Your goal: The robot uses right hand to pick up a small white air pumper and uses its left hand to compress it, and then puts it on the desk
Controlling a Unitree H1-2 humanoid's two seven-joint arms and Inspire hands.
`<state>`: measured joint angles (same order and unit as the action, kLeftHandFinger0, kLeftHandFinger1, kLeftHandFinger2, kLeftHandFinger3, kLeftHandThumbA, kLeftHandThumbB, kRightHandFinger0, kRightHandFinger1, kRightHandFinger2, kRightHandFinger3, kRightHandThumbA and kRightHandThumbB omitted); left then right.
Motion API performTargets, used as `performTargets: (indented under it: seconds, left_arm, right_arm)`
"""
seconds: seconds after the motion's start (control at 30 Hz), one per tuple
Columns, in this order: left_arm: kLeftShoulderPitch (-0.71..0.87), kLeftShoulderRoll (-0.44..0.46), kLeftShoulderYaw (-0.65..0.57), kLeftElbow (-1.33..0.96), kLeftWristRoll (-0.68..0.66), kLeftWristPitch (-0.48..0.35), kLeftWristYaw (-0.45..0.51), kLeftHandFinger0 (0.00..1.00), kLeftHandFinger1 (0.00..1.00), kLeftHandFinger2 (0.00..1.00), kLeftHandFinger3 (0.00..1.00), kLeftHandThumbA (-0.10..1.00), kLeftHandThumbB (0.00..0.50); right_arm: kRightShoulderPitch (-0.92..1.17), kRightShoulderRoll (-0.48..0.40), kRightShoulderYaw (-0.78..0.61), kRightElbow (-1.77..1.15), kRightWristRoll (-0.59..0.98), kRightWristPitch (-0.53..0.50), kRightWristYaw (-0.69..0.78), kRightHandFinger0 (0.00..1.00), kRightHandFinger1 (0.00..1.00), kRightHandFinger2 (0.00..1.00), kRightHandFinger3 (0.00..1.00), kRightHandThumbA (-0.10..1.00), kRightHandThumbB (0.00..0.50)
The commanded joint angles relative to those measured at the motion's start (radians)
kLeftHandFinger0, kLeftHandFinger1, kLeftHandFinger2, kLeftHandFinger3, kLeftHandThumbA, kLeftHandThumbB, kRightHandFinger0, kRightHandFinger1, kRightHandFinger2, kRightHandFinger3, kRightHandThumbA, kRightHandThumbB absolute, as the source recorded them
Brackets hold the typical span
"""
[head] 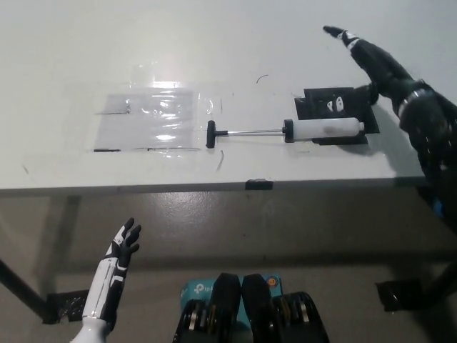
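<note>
The small white air pumper (325, 129) lies flat on the desk (228, 43), its metal rod pulled out to the left and ending in a black T-handle (211, 134). Its white barrel rests on a black mat (334, 101). My black right hand (371, 68) hovers open above the mat, just behind and to the right of the barrel, with its fingers spread and reaching toward the far side. It holds nothing. My white left hand (121, 246) rests open low at the lower left, below the desk's front edge.
A clear plastic sheet (153, 119) is taped to the desk left of the handle. A small black tab (258, 184) sits on the desk's front edge. Under the desk, a black leg (21, 289) runs across the floor at the lower left.
</note>
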<state>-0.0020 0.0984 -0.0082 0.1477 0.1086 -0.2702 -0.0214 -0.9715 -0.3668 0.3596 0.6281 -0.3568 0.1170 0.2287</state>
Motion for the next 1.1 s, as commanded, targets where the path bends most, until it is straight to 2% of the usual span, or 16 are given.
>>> performTargets:
  seconds: [0.0,0.07,0.27,0.37,0.47,0.5,0.63,0.77,0.87,0.97,1.07]
  left_arm:
    - [-0.014,0.008,-0.001,-0.034,0.011,-0.043,0.009,1.00,1.00,1.00,1.00,1.00,0.079]
    - [-0.015,0.008,0.000,-0.032,0.008,-0.047,0.009,1.00,1.00,1.00,1.00,1.00,0.080]
    - [-0.014,0.011,0.000,-0.036,0.007,-0.045,0.007,1.00,1.00,1.00,1.00,1.00,0.074]
    - [-0.017,0.012,0.000,-0.032,0.010,-0.043,0.008,1.00,1.00,1.00,1.00,1.00,0.084]
    - [-0.014,0.014,0.000,-0.031,0.015,-0.042,0.009,1.00,1.00,1.00,1.00,1.00,0.086]
    - [-0.013,0.014,-0.001,-0.033,0.016,-0.038,0.008,1.00,1.00,1.00,1.00,1.00,0.085]
    - [-0.014,0.014,-0.002,-0.033,0.026,-0.039,0.012,1.00,1.00,1.00,1.00,1.00,0.079]
    - [-0.016,0.013,0.000,-0.033,0.026,-0.040,0.012,1.00,1.00,1.00,1.00,1.00,0.075]
    - [-0.016,0.012,0.001,-0.035,0.021,-0.037,0.008,1.00,1.00,1.00,1.00,1.00,0.073]
    - [-0.016,0.011,0.002,-0.032,0.018,-0.040,0.008,1.00,1.00,1.00,1.00,1.00,0.074]
    - [-0.018,0.018,0.004,-0.034,0.023,-0.038,0.009,1.00,1.00,1.00,1.00,1.00,0.071]
  right_arm:
    - [-0.231,0.020,0.050,0.200,0.007,0.063,0.246,1.00,1.00,1.00,1.00,0.97,0.455]
    - [-0.248,0.039,0.050,0.245,0.019,0.059,0.260,1.00,1.00,1.00,1.00,0.94,0.429]
    - [-0.289,0.089,0.053,0.372,0.021,0.040,0.274,1.00,1.00,1.00,1.00,0.93,0.454]
    - [-0.297,0.102,0.055,0.403,0.013,0.029,0.279,1.00,1.00,1.00,1.00,0.97,0.439]
    - [-0.314,0.121,0.047,0.453,0.012,0.016,0.277,1.00,1.00,1.00,1.00,0.97,0.444]
    - [-0.319,0.123,0.047,0.476,0.017,-0.022,0.287,1.00,1.00,1.00,1.00,0.97,0.406]
    - [-0.333,0.135,0.057,0.524,-0.007,-0.025,0.264,1.00,1.00,1.00,1.00,1.00,0.430]
    - [-0.335,0.141,0.079,0.588,-0.030,-0.071,0.246,1.00,1.00,1.00,1.00,0.97,0.372]
    - [-0.336,0.140,0.099,0.625,-0.052,-0.060,0.240,1.00,1.00,1.00,1.00,0.97,0.421]
    - [-0.341,0.134,0.134,0.656,-0.080,-0.084,0.230,1.00,1.00,1.00,1.00,1.00,0.408]
    - [-0.354,0.132,0.145,0.670,-0.086,-0.065,0.220,1.00,1.00,1.00,1.00,0.97,0.417]
